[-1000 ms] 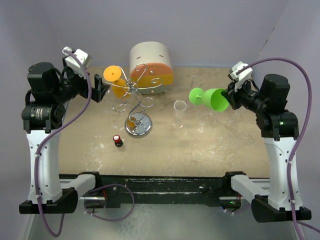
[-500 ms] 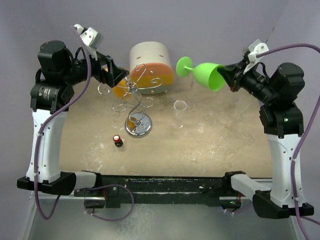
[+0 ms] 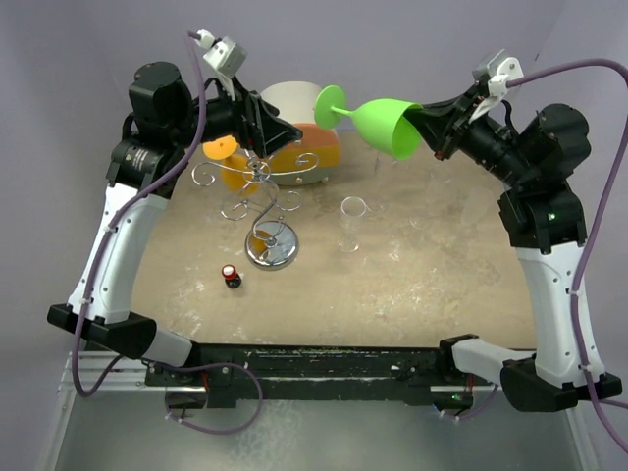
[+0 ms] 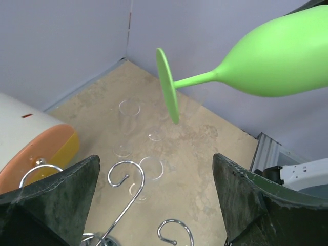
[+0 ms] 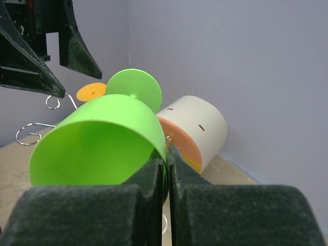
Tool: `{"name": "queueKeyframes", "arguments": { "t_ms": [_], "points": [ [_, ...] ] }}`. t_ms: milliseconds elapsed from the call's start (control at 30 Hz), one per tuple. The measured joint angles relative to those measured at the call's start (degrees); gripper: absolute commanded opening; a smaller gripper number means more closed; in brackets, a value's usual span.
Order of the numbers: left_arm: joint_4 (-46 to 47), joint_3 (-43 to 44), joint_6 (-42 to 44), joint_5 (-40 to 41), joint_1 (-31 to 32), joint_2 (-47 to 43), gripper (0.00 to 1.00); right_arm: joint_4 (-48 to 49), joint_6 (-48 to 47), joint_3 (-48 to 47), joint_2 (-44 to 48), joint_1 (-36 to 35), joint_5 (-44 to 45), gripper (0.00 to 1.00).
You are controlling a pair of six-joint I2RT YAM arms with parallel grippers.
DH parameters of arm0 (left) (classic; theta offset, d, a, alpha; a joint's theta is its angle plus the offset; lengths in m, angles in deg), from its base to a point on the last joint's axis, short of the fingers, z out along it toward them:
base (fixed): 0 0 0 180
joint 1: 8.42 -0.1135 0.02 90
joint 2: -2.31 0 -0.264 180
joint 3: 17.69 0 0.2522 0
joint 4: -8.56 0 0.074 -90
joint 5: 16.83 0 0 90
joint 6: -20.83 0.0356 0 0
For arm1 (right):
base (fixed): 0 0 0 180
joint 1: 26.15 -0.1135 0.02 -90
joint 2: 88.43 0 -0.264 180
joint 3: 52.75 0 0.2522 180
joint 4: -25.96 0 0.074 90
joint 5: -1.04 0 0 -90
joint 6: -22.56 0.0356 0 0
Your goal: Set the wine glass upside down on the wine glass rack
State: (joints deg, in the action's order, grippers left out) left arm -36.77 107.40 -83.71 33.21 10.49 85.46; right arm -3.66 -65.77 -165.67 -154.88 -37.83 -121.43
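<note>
Looks like a robotics lab test cell. Plain lavender panels (image 3: 412,39) box in a scuffed tan tabletop (image 3: 432,285), corner seam just beyond the left gripper (image 4: 155,159); white arms (image 3: 108,255) bolted to a black rail (image 3: 324,355), purple cables (image 3: 579,67) trailing.

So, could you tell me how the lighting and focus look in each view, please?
Top external: soft, even light; the clear glass barely shows against the table, the wine glass rack glints. Left wrist: the green wine glass is crisp. Right wrist: the right claw looms dark and soft-focused.

No writing or number is legible anywhere (the white drum (image 5: 199,122) bears only dark dashes).
</note>
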Motion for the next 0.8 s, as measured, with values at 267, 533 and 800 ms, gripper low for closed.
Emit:
{"name": "queueKeyframes", "arguments": {
  "t_ms": [267,533,800],
  "points": [
    [5.1,-0.4,-2.8,0.5,4.6,2.4,0.76,0.2,0.5,-0.4,-1.8,-2.1,0.2,0.0],
    [8.3,-1.4,-2.3,4.5,7.6,4.9,0.5,0.2,0.1,-1.2,-2.7,-3.0,1.4,0.0],
    [8.9,-1.5,-0.9,7.0,8.4,5.0,0.31,0.2,-0.8,-1.2,-2.7,-3.1,2.0,0.0]
  ]
}}
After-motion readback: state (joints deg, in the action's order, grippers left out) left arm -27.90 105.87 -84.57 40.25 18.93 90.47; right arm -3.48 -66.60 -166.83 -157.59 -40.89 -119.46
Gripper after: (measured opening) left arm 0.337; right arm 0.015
